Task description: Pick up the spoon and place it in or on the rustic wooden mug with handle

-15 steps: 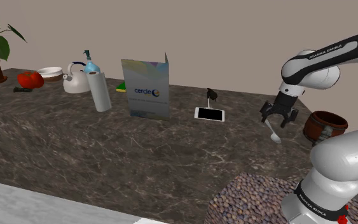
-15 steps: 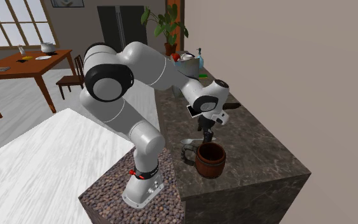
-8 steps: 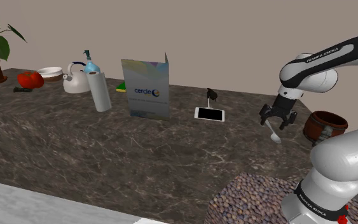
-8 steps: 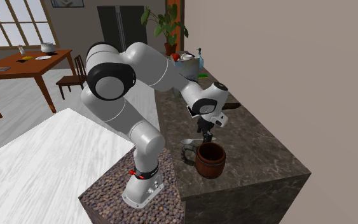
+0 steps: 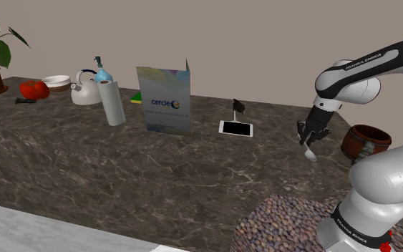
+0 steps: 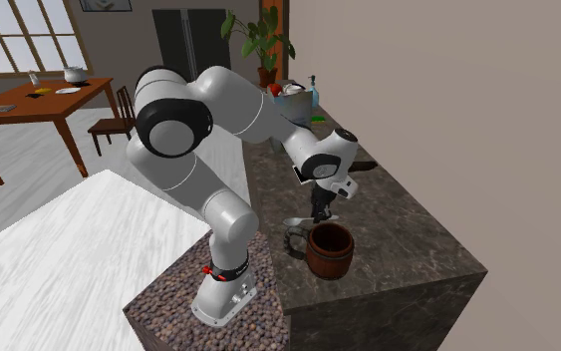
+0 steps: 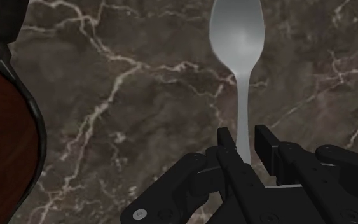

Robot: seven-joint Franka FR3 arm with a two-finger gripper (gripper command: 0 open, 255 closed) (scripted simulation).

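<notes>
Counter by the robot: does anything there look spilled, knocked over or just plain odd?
Nothing stands out. The spoon lies on the marble counter with the tool open around its handle. The brown mug stands upright nearby, and the cereal box and paper towel roll are upright too.

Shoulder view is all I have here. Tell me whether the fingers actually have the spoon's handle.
Observer: Not yet. In the wrist view the gripper is open around the spoon's handle, at the end away from the bowl.
Operator: Give me the mug's handle side.
Observer: In the second exterior view the mug has a grey handle on that view's left, toward the stand.
Operator: Report its clearance from the spoon.
Observer: The wrist view shows bare marble counter between the mug's rim and the spoon, so they are apart.
</notes>
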